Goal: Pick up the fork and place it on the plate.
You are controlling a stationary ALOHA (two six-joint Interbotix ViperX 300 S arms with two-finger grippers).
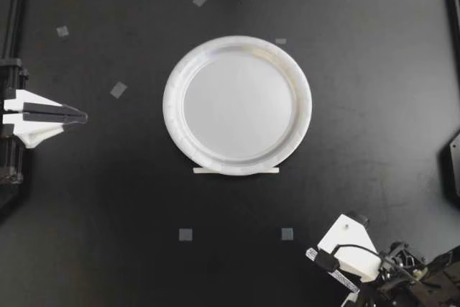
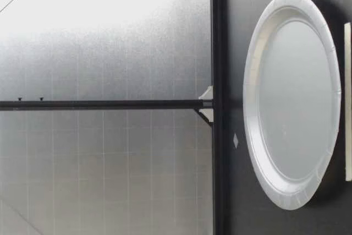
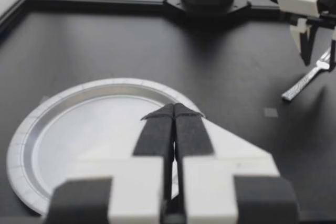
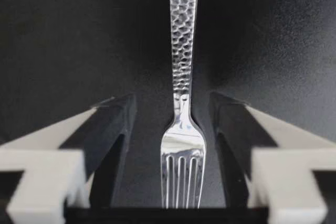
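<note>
dark bench point(image 1: 108, 199) fills the scene, with a few small tape squares stuck to it and a white paper plate point(image 1: 171, 109) lying empty near its middle; a thin white strip point(image 1: 235, 170) lies just beside the plate's rim. the fork point(image 1: 318, 257) lies on the bench near the robot's right corner, well apart from the plate.

the right gripper point(image 1: 343, 260) hangs over the fork. in the right wrist view its fingers point(image 4: 118, 124) stand wide on either side of the fork's neck point(image 4: 182, 129), with bare bench showing on both sides and neither touching the metal. the left gripper point(image 1: 80, 116) sits at its own edge of the bench, its fingers pressed together on nothing, pointing toward the plate.

the step in hand looks like the pickup, lined up but not yet grasped. the next move probably calls for the right gripper to settle low enough to catch the thin neck, then pinch squarely. a flat, slick fork may well slip or pivot if caught off centre. lift and carry to the plate would follow.
</note>
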